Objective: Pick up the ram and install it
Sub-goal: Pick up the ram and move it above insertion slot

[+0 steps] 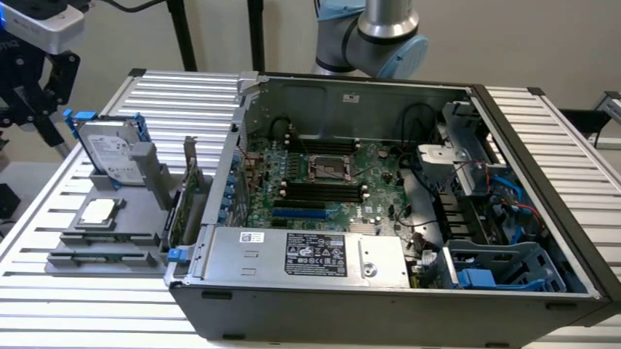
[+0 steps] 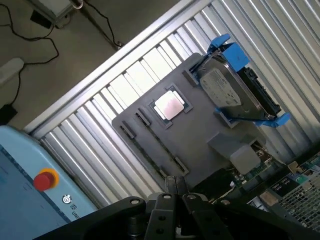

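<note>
A grey holder (image 1: 131,218) sits on the slatted table at the exterior view's left, beside the open computer case (image 1: 388,218). The ram (image 1: 102,256) looks like a thin dark green strip lying in the holder's front slot. In the wrist view that long slot (image 2: 157,145) runs beside the CPU (image 2: 170,106). My gripper (image 1: 34,102) hangs above and beyond the holder's far left corner, well clear of the ram. Its black fingers (image 2: 172,187) are shut together with nothing between them. The motherboard's black memory slots (image 1: 321,190) lie in the middle of the case.
A silver hard drive in a blue frame (image 1: 112,153) stands on the holder. A green expansion card (image 1: 189,196) stands upright between holder and case. The power supply (image 1: 301,254) sits along the case's front. A blue box with a red button (image 2: 45,180) lies beyond the table edge.
</note>
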Robot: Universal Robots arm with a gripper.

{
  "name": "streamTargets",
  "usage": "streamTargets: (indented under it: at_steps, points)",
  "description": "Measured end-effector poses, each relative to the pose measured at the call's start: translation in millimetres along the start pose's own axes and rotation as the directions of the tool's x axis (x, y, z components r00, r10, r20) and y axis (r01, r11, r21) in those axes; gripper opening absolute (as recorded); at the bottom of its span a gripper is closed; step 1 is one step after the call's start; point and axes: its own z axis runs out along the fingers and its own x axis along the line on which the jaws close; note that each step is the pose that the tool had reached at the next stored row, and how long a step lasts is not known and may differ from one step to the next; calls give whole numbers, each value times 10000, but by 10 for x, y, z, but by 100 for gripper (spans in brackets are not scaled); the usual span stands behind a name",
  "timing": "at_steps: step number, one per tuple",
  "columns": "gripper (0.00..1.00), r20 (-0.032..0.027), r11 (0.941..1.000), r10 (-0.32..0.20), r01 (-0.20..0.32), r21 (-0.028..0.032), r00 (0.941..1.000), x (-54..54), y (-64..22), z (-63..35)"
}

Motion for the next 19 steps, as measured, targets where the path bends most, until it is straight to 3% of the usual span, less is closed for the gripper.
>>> streamTargets:
  at_steps: [5,10,15,19]
  points:
    - [11,-30,9960,-894,894,-24,9960,0,0,7]
    - [11,-50,9839,-1786,1785,-48,9839,0,0,12]
    - [11,-66,9634,-2679,2678,-73,9634,0,0,19]
    - [11,-78,9417,-3364,3363,-95,9417,0,0,23]
